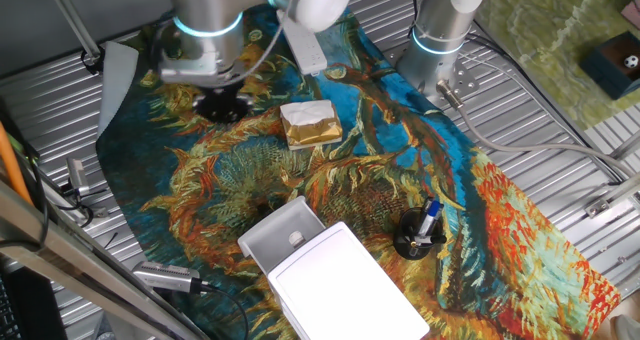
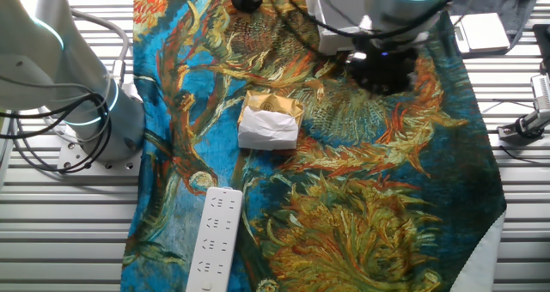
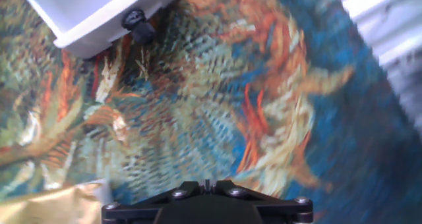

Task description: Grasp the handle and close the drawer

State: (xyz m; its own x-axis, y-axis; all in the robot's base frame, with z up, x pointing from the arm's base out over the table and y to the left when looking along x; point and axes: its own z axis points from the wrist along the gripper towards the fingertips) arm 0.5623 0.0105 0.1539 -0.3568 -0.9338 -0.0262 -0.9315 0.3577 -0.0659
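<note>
White plastic drawer [image 1: 272, 238] stands pulled out of its box [image 1: 345, 285], no readable writing anywhere; the gripper [image 1: 222, 106] is closed.

Hand view: white drawer [image 3: 99, 13] occupies the upper left corner, open tray facing the camera. A small dark knob handle [image 3: 137, 24] projects from its front wall. Painted floral cloth [image 3: 264, 112] covers the surface below. Gold-wrapped block [image 3: 53, 204] edge at lower left. Black fingertips visible, closed together at the bottom centre.
</note>
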